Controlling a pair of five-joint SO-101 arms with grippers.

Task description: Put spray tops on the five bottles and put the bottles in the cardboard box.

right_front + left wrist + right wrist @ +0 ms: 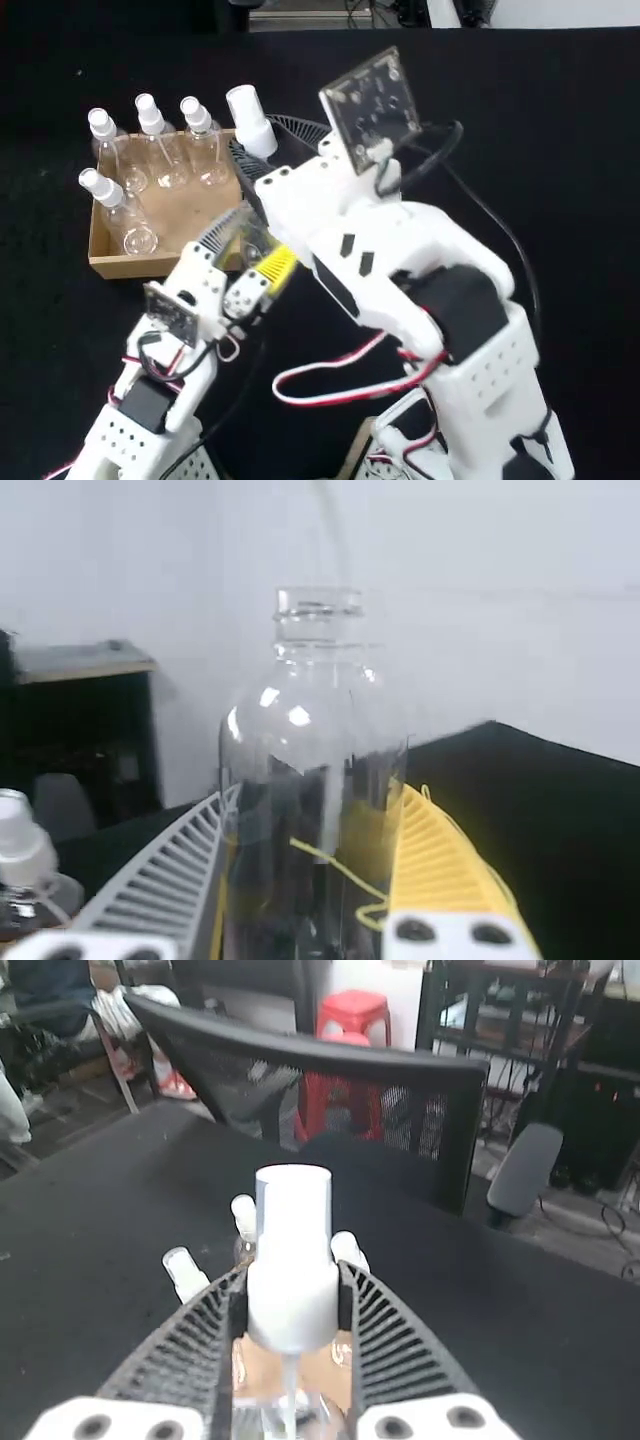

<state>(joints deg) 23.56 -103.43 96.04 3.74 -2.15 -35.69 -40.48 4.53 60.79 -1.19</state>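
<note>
**Left tool** [315, 815]: one grey ribbed finger and one yellow, parted to the width of a bottle body and closed against it on either side. In the high view the left tool [258, 258] sits just beside the near right corner of the cardboard box [105, 262].

**Open bottle** [315, 770]: clear plastic, threaded neck bare, no top fitted. It is gripped around the body by the left tool. In the high view the open bottle [252, 247] is hard to make out between the fingers.

**Right tool** [290, 1295]: two black ribbed fingers, narrowly parted and pressed on the collar of a spray top. In the high view the right tool [254, 143] is by the box's far right corner.

**Spray top** [292, 1260]: white, upright, with a thin dip tube hanging below it. In the high view the spray top [250, 118] is held off the tabletop [560, 150].

**Capped bottles** [150, 140]: four, clear, standing upright in the cardboard box, each with a white spray top.

**Tabletop**: black cloth. The box rests on it.
</note>
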